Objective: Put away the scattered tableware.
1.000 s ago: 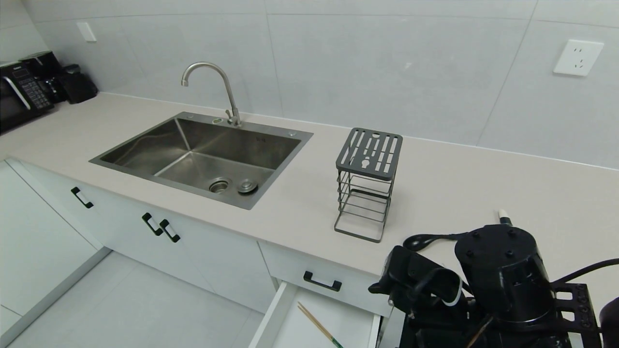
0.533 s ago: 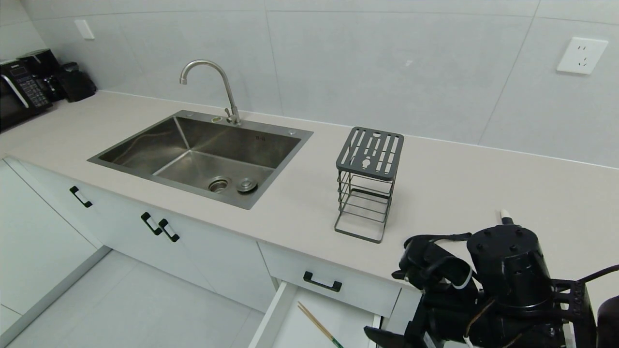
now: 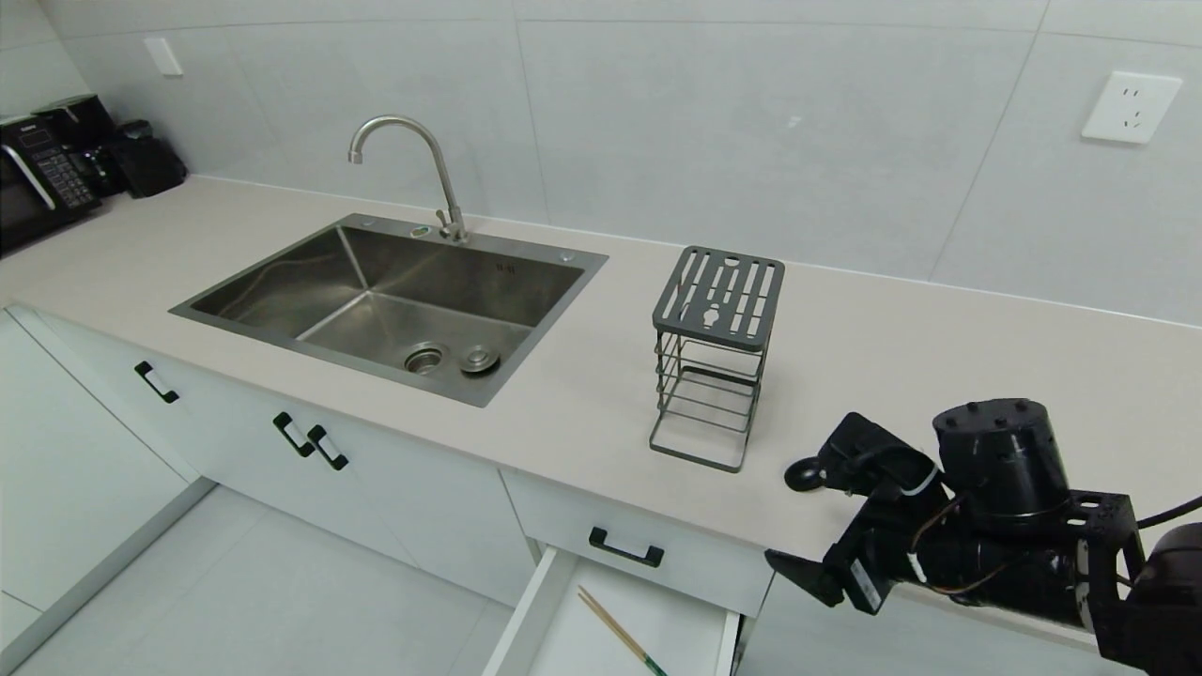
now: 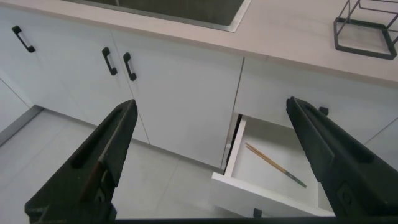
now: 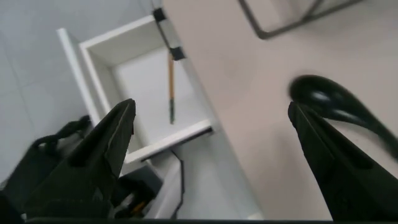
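A black spoon (image 3: 806, 474) lies on the beige counter (image 3: 873, 366) near its front edge, its handle hidden behind my right arm. My right gripper (image 3: 812, 516) hangs open at the counter's edge, just in front of the spoon's bowl. In the right wrist view the spoon (image 5: 329, 102) sits close to one finger of the open right gripper (image 5: 211, 109), apart from it. A pair of chopsticks (image 3: 620, 634) lies in the open white drawer (image 3: 526, 620) below. My left gripper (image 4: 210, 106) is open and high in front of the cabinets, facing the drawer (image 4: 233, 155) and chopsticks (image 4: 273, 165).
A dark wire rack (image 3: 714, 357) stands on the counter left of the spoon. A steel sink (image 3: 394, 300) with a tap (image 3: 413, 160) lies farther left. Cabinet doors with black handles (image 3: 310, 441) run under the counter. A wall socket (image 3: 1130, 108) is at the back right.
My right arm has swung right and down, from over the drawer to the counter's edge, and the spoon's bowl has come into sight. The head camera shifted slightly at first.
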